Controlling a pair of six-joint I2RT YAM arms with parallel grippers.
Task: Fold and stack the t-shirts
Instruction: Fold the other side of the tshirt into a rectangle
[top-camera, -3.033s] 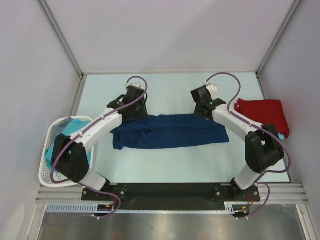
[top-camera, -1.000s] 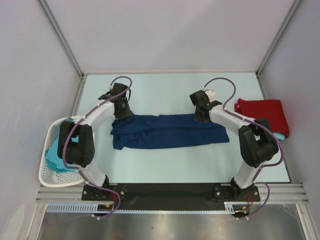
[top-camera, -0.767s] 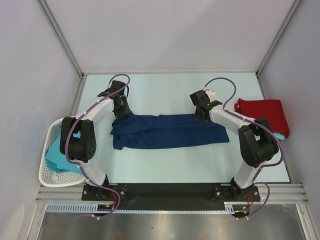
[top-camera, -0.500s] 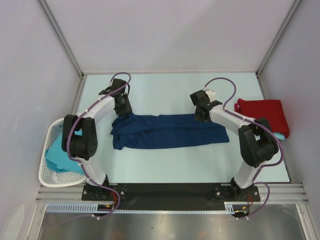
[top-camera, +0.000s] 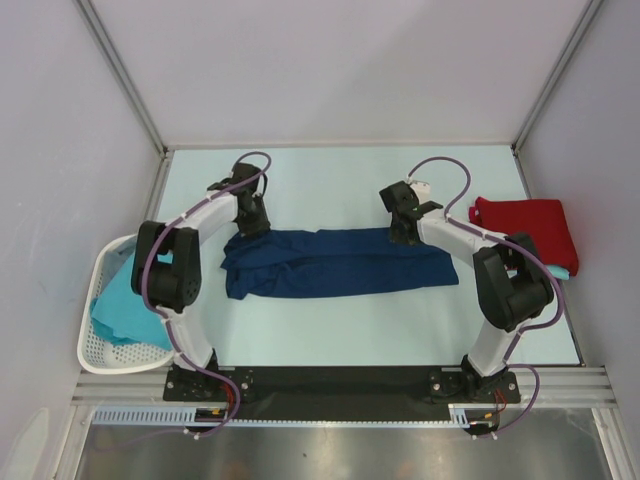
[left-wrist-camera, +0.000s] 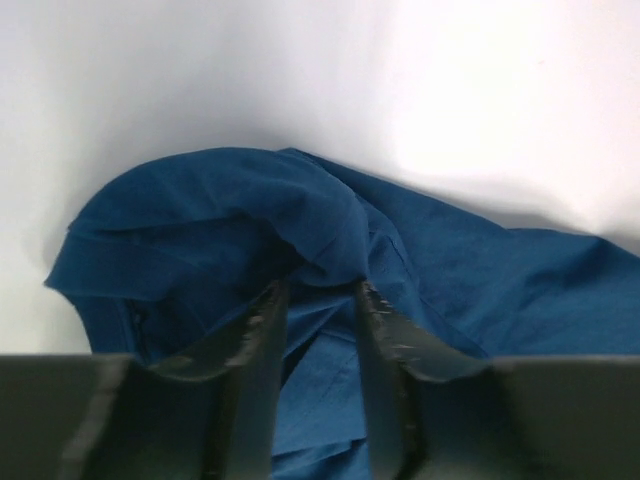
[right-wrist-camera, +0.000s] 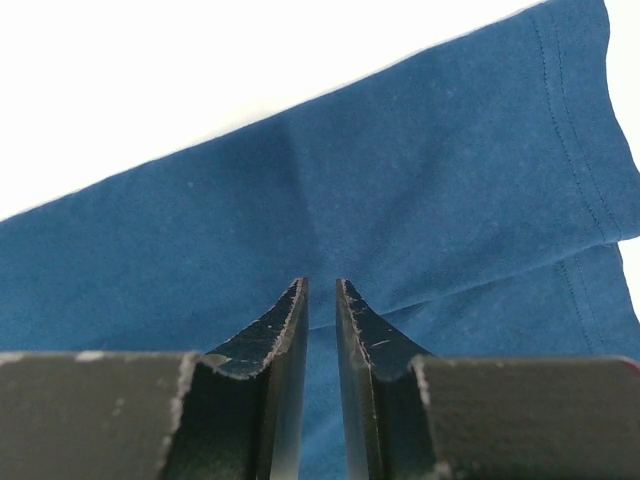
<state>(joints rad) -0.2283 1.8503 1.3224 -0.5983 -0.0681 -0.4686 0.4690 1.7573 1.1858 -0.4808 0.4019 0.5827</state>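
Your navy t-shirt (top-camera: 340, 262) lies across the middle of the tabletop (top-camera: 330, 185) as a long, loosely folded band, its long axis running from the left edge toward the right edge. Both arms reach over it to its far side. The left claw (top-camera: 250, 222) sits at the band's far-left corner, and the wrist view shows it closing on a humped, bunched fold of soft cloth. The right claw (top-camera: 403, 228) sits on the far hem toward the right end. Its jaws are nearly together, holding nothing, and the cloth lies flat beneath them.

From each claw the rest of the shirt lies toward you, so the next fold probably means drawing that far edge toward the near edge, both ends together. The knit is limp and will likely sag between the two claws.

The red t-shirt (top-camera: 525, 225) rests folded by the right edge. A turquoise t-shirt (top-camera: 120, 305) is crumpled in the perforated white basket (top-camera: 95, 355) at the left.
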